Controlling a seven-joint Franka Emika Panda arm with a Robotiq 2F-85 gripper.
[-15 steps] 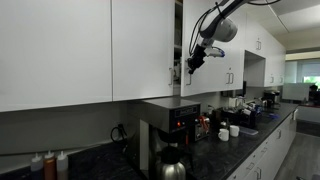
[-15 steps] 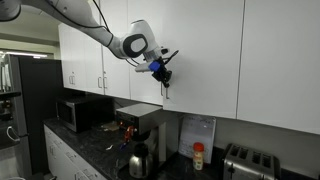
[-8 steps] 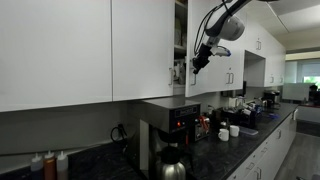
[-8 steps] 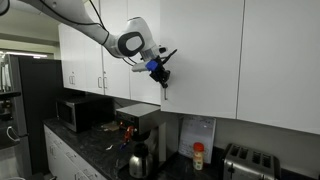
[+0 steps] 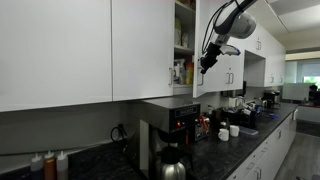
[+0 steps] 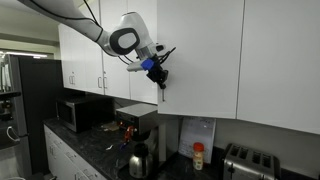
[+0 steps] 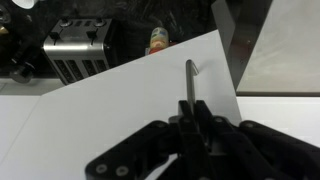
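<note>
My gripper (image 7: pixel 190 115) is shut on the thin metal handle (image 7: pixel 189 80) of a white upper cabinet door (image 7: pixel 110 100). The handle runs up between the black fingers. In both exterior views the arm reaches in from above, with the gripper (image 5: pixel 208 62) (image 6: pixel 162 78) at the lower edge of the door (image 5: pixel 198 45) (image 6: pixel 200 50). The door stands partly open on its hinges. In an exterior view, shelves with bottles and jars (image 5: pixel 180 72) show inside the cabinet.
Below are a dark counter with a coffee machine (image 5: pixel 165 125), a steel carafe (image 5: pixel 172 162), mugs (image 5: pixel 228 130) and sauce bottles (image 5: pixel 50 165). A microwave (image 6: pixel 80 112) and a toaster (image 6: pixel 248 160) stand on the counter. Neighbouring cabinet doors (image 5: pixel 60 50) are closed.
The door has swung further open with the gripper still on its handle. The gripper moved outward from the cabinet, and more of the shelves inside now shows.
</note>
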